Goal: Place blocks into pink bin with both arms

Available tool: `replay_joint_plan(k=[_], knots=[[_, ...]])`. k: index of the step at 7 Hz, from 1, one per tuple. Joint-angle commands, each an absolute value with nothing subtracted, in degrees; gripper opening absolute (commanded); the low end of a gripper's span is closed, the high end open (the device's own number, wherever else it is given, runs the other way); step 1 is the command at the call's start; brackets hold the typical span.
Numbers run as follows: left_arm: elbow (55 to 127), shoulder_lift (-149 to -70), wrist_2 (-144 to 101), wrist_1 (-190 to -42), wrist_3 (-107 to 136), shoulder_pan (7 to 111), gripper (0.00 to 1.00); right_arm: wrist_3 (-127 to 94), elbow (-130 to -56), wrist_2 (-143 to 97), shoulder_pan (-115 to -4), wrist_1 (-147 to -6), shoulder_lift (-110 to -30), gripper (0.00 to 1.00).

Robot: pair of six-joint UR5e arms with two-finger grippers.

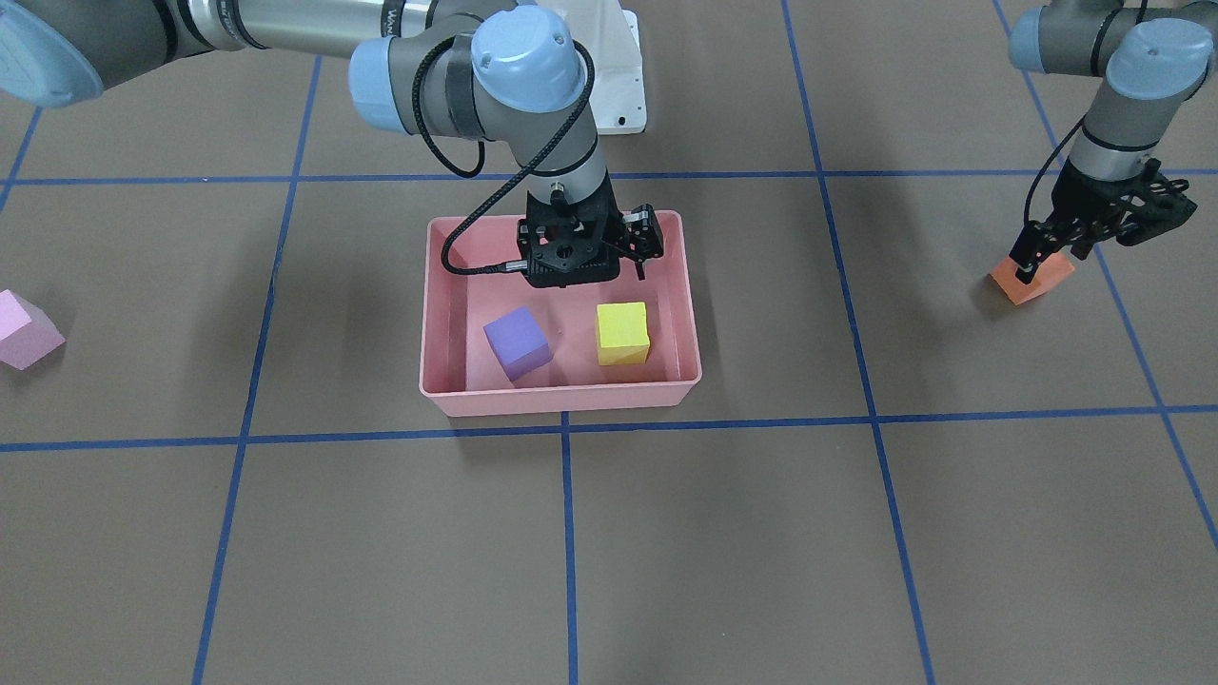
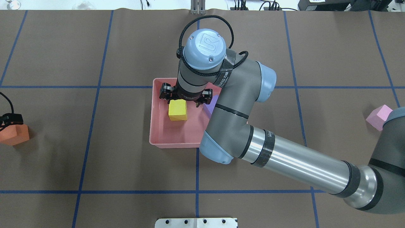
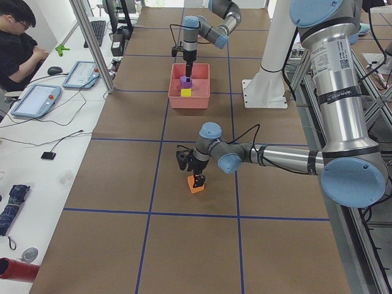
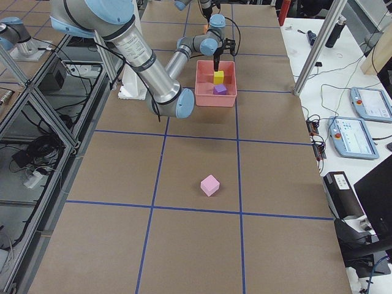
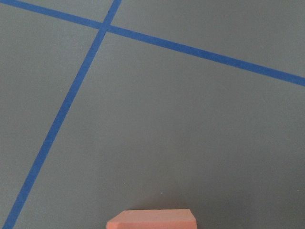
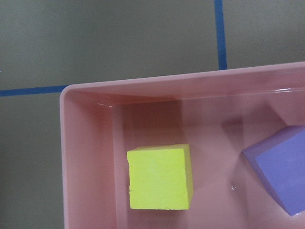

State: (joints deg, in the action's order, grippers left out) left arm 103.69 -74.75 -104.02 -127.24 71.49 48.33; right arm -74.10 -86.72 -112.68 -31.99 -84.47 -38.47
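The pink bin holds the yellow cube and the purple cube. My right gripper hangs open and empty just above the bin's inside, over the yellow cube. The right wrist view shows both cubes lying on the bin floor. My left gripper is down at the orange cube, which rests on the table, and its jaws look spread around it. The cube's top edge shows in the left wrist view. The light pink cube lies alone on the table, far out on my right.
Brown table cover with blue tape grid lines. The white base pedestal stands behind the bin. An operator sits at a side desk with tablets, beyond the table's far edge.
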Motion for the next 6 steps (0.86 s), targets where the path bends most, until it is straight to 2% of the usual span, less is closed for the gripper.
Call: replay_joint_plan(k=[1,2,3,4,5,6], knots=[[102.05,-74.62,-103.97,-128.40,71.28,47.46,0.99,-74.35,-87.01,-112.68,-31.99,-84.11,-39.11,0.99],[101.43,-74.62,-103.97,-129.28,71.37,46.76,0.97,-74.53,-87.19,-112.68,-31.99,-84.11,-39.11,0.99],[101.51,-74.62,-104.15,-129.46,71.54,46.76,0.77,-74.79,-87.36,-112.68,-31.99,-84.11,-39.11,0.99],[101.51,-74.62,-104.24,-129.64,71.63,46.76,0.34,-74.79,-87.36,-112.68,-32.08,-84.11,-39.11,0.99],[101.69,-74.53,-104.24,-129.73,71.72,46.84,0.00,-74.79,-87.71,-112.68,-32.17,-84.11,-39.29,0.99],[103.60,-72.79,-104.59,-129.73,71.72,47.28,0.00,-74.79,-89.19,-113.20,-33.47,-84.29,-39.98,0.99]])
